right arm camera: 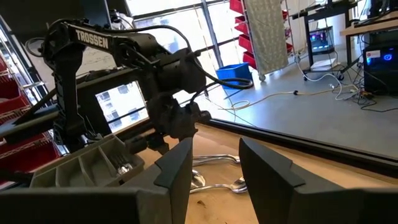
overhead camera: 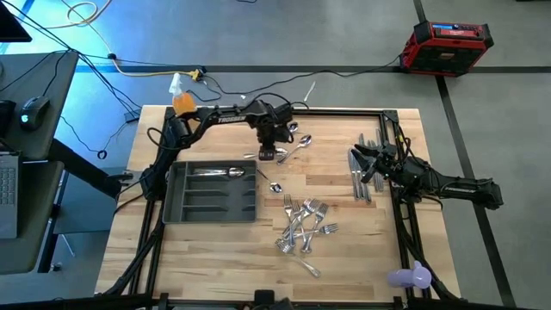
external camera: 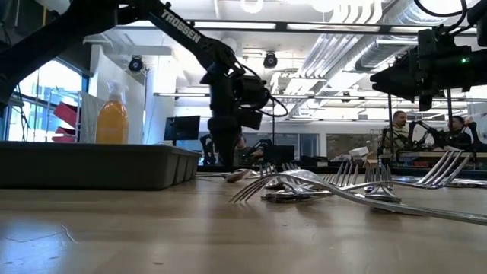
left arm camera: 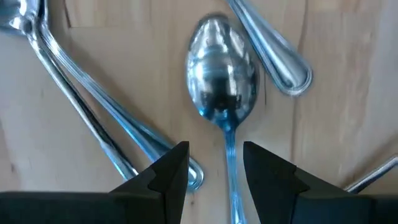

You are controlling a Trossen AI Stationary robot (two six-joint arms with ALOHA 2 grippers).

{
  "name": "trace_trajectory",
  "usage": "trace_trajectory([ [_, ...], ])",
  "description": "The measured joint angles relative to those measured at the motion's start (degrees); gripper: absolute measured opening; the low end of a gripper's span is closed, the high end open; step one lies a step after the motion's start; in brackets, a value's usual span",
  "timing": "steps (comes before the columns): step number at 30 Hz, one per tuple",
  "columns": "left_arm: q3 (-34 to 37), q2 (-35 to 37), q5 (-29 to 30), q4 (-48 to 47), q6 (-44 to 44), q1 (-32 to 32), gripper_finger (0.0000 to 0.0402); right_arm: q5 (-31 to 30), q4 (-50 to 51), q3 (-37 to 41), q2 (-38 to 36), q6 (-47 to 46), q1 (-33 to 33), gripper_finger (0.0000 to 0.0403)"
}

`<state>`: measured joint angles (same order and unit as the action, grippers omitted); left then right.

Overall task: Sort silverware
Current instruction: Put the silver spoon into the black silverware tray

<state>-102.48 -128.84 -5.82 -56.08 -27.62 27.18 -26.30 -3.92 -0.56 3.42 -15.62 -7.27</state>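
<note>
The left gripper (left arm camera: pixel 214 168) is lowered over a group of spoons (overhead camera: pixel 297 145) near the table's (overhead camera: pixel 215 250) far edge, just beyond the dark grey compartmented tray (overhead camera: pixel 211 191). Its fingers (left arm camera: pixel 168 171) are spread apart, one on each side of the handle of a single spoon (left arm camera: pixel 221 84) lying bowl-up on the wood (the fingers do not touch the handle in the left wrist view). Further spoon handles lie just beside it.

The right gripper (overhead camera: pixel 360 159) hangs above the table at the right side, over a row of knives (overhead camera: pixel 360 181); its fingers (right arm camera: pixel 177 165) stand parted with nothing between them.

A pile of forks (overhead camera: pixel 303 226) lies to the right of the tray, toward the table's middle. A few pieces of silverware (overhead camera: pixel 215 171) lie in the tray's far compartment. One small piece (overhead camera: pixel 275 186) lies alone just beside the tray's right wall.
</note>
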Motion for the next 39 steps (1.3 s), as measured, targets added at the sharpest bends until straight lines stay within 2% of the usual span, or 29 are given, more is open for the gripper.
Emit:
trace_trajectory([
  [7, 0.1, -2.0, -1.0, 0.7, 6.2, -0.8, 0.0133, 0.0, 0.0, 0.0, 0.0, 0.0, 0.0, 0.0121],
  [12, -0.1, -2.7, 3.7, 1.2, 8.8, -2.0, 0.0125, 0.0, 0.0, 0.0, 0.0, -0.2, 0.0, 0.0121],
  [15, -0.1, -2.7, 4.5, 1.3, 8.9, -2.3, 0.0089, 0.0, 0.0, 0.0, 0.0, -0.2, 0.0, 0.0121],
  [18, -0.2, -2.8, 4.8, 1.4, 8.7, -2.3, 0.0024, 0.0, 0.0, 0.0, 0.0, -0.2, 0.0, 0.0121],
  [21, -0.2, -2.0, 5.2, 1.3, 7.0, -2.6, 0.0010, 0.0, 0.0, 0.0, 0.0, -0.2, 0.0, 0.0121],
  [23, -1.5, -1.5, 5.8, -0.2, 6.1, -3.1, 0.0005, 0.0, 0.0, 0.0, 0.0, -0.2, 0.0, 0.0121],
  [29, -9.1, 2.8, 13.4, -6.6, 1.9, -5.1, 0.0002, 0.1, 0.0, 0.0, 0.0, 0.0, 0.0, 0.0121],
  [33, -9.7, 5.8, 10.8, -11.7, 4.1, -6.4, 0.0001, 0.1, 0.0, 0.0, 0.0, 0.0, 0.0, 0.0121],
  [37, -9.7, 9.7, 9.8, -21.5, 7.6, -7.5, 0.0001, 0.1, 0.0, 0.0, 0.0, 0.0, 0.0, 0.0121],
  [39, -7.1, 11.7, 8.0, -23.3, 9.4, -7.6, 0.0000, 0.1, 0.0, 0.0, 0.0, 0.0, 0.0, 0.0121],
])
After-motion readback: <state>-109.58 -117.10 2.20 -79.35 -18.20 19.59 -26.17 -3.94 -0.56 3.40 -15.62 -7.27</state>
